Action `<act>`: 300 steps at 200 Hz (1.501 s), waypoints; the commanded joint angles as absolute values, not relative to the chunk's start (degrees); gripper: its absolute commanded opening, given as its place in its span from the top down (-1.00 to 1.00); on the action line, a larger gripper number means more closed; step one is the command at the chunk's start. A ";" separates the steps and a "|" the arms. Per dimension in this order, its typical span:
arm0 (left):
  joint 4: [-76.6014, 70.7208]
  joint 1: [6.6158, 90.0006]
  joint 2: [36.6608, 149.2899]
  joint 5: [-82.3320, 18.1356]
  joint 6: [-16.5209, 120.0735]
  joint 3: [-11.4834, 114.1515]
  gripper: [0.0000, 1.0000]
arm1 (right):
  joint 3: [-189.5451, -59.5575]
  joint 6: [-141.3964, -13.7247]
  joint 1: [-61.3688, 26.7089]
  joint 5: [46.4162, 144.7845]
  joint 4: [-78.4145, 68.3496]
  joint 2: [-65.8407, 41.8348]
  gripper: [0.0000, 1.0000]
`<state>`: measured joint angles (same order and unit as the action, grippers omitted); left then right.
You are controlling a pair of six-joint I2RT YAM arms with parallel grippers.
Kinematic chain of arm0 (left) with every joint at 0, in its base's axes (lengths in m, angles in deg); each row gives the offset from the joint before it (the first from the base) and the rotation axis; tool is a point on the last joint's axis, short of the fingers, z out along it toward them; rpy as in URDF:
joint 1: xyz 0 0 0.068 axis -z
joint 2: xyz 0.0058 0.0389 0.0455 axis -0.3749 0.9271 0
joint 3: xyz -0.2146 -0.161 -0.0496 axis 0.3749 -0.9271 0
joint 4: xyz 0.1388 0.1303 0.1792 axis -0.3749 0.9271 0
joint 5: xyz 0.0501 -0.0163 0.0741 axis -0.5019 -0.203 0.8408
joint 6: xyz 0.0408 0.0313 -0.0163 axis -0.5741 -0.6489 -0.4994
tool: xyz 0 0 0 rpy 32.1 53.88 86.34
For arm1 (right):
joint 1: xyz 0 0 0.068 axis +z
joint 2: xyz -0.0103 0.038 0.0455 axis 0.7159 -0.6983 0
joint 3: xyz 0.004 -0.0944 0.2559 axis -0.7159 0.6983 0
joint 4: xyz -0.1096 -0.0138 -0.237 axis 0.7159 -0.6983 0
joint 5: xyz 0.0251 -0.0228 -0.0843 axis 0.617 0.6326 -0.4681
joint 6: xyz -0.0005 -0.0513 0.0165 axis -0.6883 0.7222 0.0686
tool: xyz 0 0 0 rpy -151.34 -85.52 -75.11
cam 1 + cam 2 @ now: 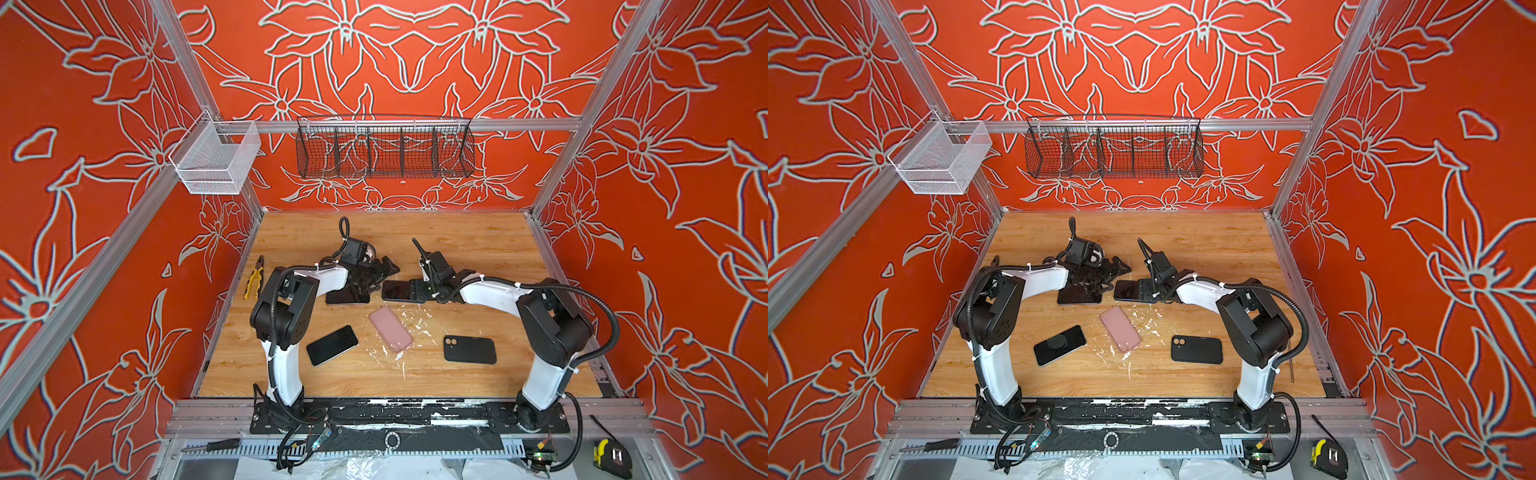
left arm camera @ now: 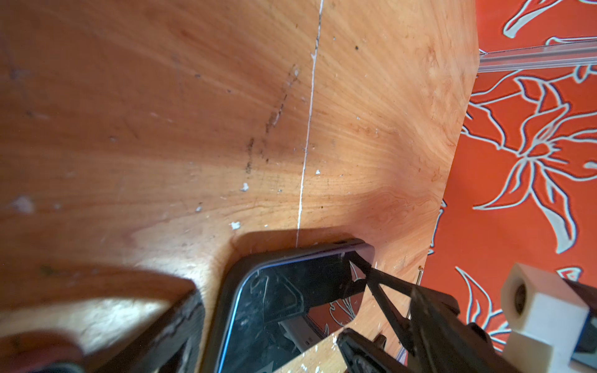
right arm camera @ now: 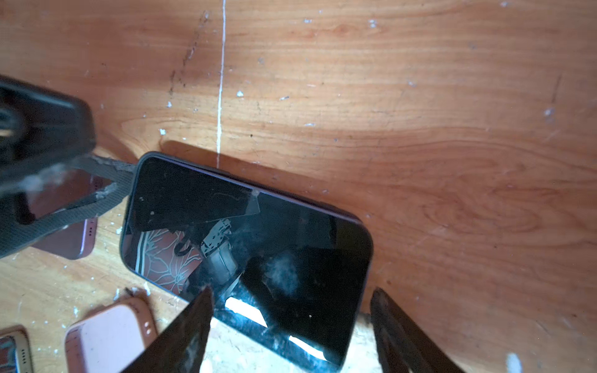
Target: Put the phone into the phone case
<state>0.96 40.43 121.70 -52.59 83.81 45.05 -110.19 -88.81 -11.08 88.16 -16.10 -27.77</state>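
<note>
The phone lies flat, screen up, on the desk, just at 12 o'clock from the pink case. The right fingers stand spread on either side of one short end of it, gripping nothing. At the phone's 9 o'clock the left fingers gape wide at its other end without clamping it, and a black case sits at 4 o'clock from the pink one.

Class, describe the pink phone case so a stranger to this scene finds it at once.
Start at the wooden table. Near its middle, between a black phone and the black phone case, lies the pink phone case, slanted. Both neighbours are black; it is pink.
</note>
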 commanded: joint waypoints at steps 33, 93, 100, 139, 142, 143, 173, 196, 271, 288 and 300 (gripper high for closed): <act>1.51 40.88 120.19 -52.57 83.67 44.77 -0.94 | -112.03 -87.94 -10.07 86.49 -17.39 -27.86 -0.49; 1.39 41.35 120.66 -52.52 84.12 45.01 -0.94 | -112.16 -87.72 -9.11 85.15 -18.79 -31.45 -0.49; 1.44 41.35 120.74 -52.52 84.12 45.08 -0.94 | -112.24 -87.95 -8.98 84.46 -19.56 -31.83 -0.49; 1.12 41.40 121.28 -52.78 84.39 45.27 -0.94 | -112.60 -89.32 -7.92 79.87 -23.09 -33.86 -0.49; 1.11 41.37 121.37 -52.83 84.43 45.32 -0.94 | -112.53 -89.38 -7.84 79.69 -23.16 -33.93 -0.49; 1.11 41.36 121.39 -52.85 84.45 45.33 -0.94 | -112.52 -89.43 -7.84 79.63 -23.18 -33.91 -0.49; 0.92 41.34 121.66 -53.14 84.52 45.33 -0.94 | -112.42 -89.56 -7.36 79.24 -23.29 -34.64 -0.49; 0.62 41.37 121.77 -53.24 84.70 45.25 -0.94 | -112.53 -89.89 -6.87 79.51 -23.42 -35.92 -0.50; 1.10 41.36 121.73 -53.66 84.48 46.09 -0.94 | -113.27 -89.33 -6.35 79.56 -23.96 -35.41 -0.49; 1.41 41.42 121.49 -53.75 84.30 46.13 -0.94 | -113.86 -88.59 -6.42 80.42 -24.27 -33.21 -0.50; 1.62 41.35 121.19 -53.75 84.22 46.13 -0.94 | -114.17 -87.93 -6.75 81.64 -24.18 -31.48 -0.50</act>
<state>1.01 41.15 121.68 -52.66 84.29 45.11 -114.02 -90.49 -7.39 80.49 -19.29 -32.03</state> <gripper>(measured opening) 0.971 0.750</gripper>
